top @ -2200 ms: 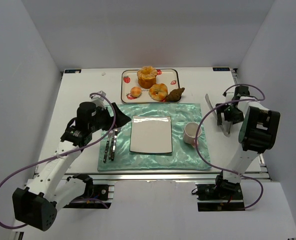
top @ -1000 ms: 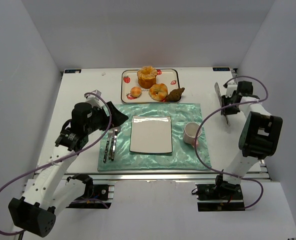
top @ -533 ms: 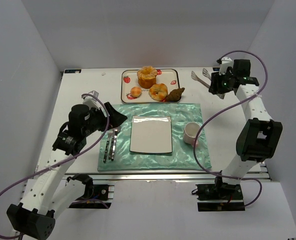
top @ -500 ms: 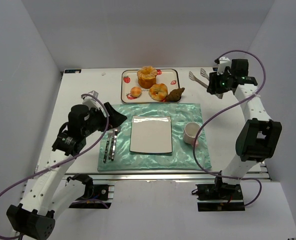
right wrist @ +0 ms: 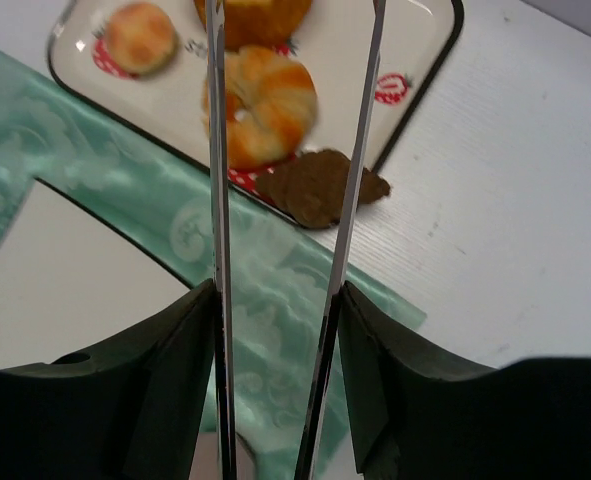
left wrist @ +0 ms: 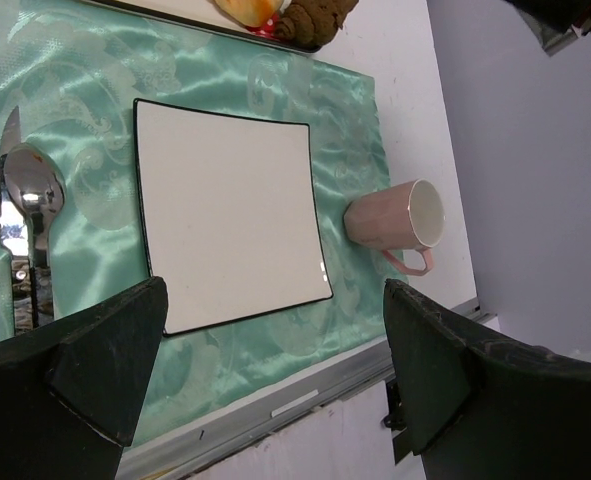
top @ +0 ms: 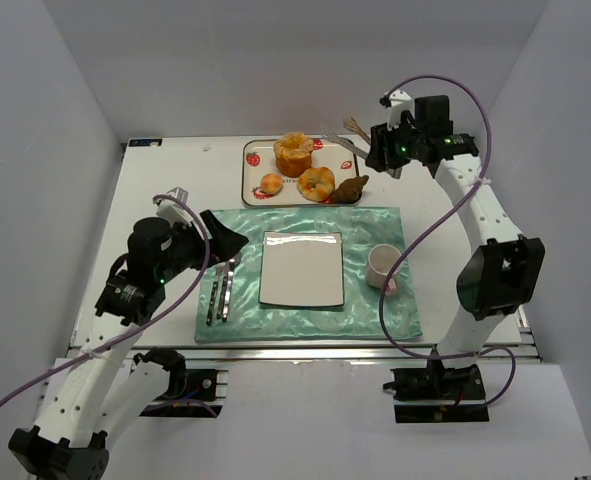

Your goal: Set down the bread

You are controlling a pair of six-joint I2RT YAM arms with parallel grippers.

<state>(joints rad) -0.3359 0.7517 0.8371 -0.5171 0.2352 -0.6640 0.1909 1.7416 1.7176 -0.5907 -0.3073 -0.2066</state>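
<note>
1. Hand on the left: the left hand (top: 225, 240) hangs over the 9 o'clock side of the green mat (top: 375, 310), above the cutlery (top: 220, 290). Its fingers are spread wide and nothing is between them.
2. The white square plate (top: 302, 268) lies bare in the middle of the mat. I judge it is the likely place for the bread.
3. The bread (top: 294, 153) stands upright on the strawberry tray (top: 258, 170), at 12 o'clock of the counter. The flatter bun (top: 317, 183) is just beside it at 5 o'clock, and the dark pastry (top: 352, 187) lies farther off at 4 o'clock.
4. The bread looks light and soft, and the ruffled top will probably crumble. The firmer orange-brown sides, below the top, are the better place to take hold, one tong arm at 9 o'clock and one at 3 o'clock.
5. The right hand (top: 383, 150) hangs at 3 o'clock of the bread, near but apart. It pinches the metal tongs (top: 345, 133), one finger outside each arm. The arms stand apart and do not touch the bread.
6. Smooth metal may slip on the crust, so a gentle, low squeeze seems wise; a hard one would crush the bread.
</note>
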